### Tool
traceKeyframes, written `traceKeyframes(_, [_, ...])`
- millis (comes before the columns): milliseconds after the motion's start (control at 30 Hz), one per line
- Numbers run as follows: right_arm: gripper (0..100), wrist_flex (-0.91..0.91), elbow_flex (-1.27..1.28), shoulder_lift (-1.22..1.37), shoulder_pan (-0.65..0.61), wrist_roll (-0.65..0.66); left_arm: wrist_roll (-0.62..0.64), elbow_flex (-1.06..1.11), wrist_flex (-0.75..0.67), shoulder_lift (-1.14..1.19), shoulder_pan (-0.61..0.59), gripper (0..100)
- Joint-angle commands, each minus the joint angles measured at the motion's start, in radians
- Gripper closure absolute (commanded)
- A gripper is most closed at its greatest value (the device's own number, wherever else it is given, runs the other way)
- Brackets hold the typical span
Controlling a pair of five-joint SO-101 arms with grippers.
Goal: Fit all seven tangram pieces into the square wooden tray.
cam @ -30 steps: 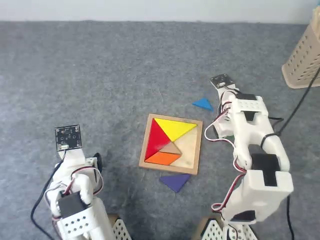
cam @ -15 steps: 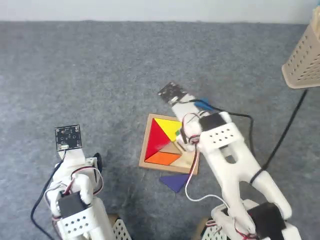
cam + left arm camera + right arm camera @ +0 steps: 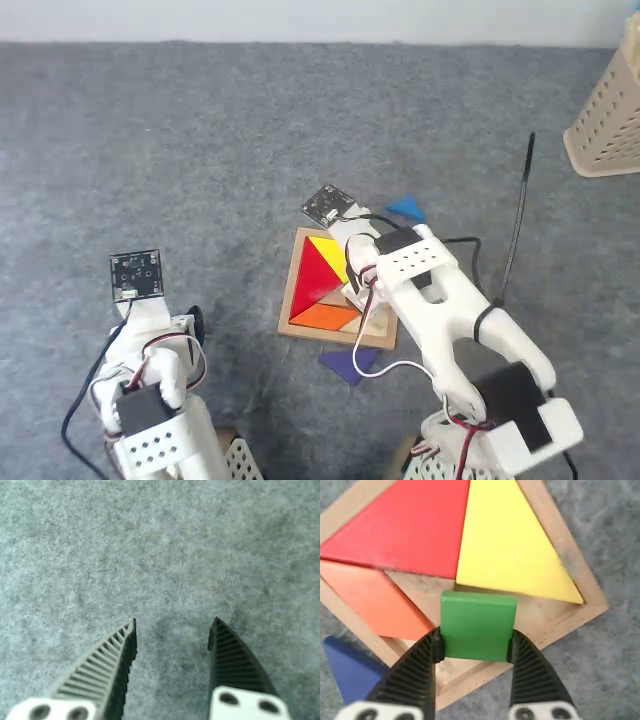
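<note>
- Gripping a green square (image 3: pixel 478 625) by two opposite edges, the right gripper (image 3: pixel 475 642) has its ribbed black fingers (image 3: pixel 415 672) pressed against the piece's sides.
- In the right wrist view the square hangs over the wooden tray (image 3: pixel 580 615), above the bare wood between the yellow triangle (image 3: pixel 507 550) and the orange parallelogram (image 3: pixel 375 600). I cannot tell whether it touches the tray floor.
- In the same view a large red triangle (image 3: pixel 410 527) lies flat in the tray. One long edge is flush with the yellow piece and another with the orange one.
- From the high view the white right arm (image 3: pixel 430 290) stretches across the tray and covers that bare patch.
- The high view also shows a light blue triangle (image 3: pixel 405 208) on the grey carpet (image 3: pixel 200 150) just beyond the tray's far corner.
- A dark blue triangle (image 3: pixel 348 364) lies just off the tray's near edge, and one of its corners appears in the right wrist view.
- The left gripper (image 3: pixel 174 625) has its toothed fingers spread apart, holding nothing, over coarse, fuzzy carpet well apart from the tray.
- The pieces are smooth, flat and painted in solid colours, and the tray is pale wood with a raised rim.
- A beige slotted basket (image 3: pixel 610 110) stands at the carpet's far right.
</note>
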Motion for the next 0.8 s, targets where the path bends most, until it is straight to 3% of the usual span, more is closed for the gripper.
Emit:
traceKeyframes(0, [89.4,-0.012,-0.014,-0.016,-0.001,-0.009,0.009,-0.019,0.003,-0.012,0.000,77])
traceKeyframes(433, [84.5,-0.010,-0.014,-0.016,-0.007,-0.009,0.009,-0.019,0.003,-0.012,0.000,77])
traceKeyframes(600, [75.9,-0.010,-0.009,-0.018,-0.008,-0.009,0.009,-0.019,0.003,-0.012,0.000,77])
traceKeyframes(767, [76.7,-0.010,-0.006,-0.018,-0.010,0.035,0.009,-0.019,0.003,-0.012,0.000,77])
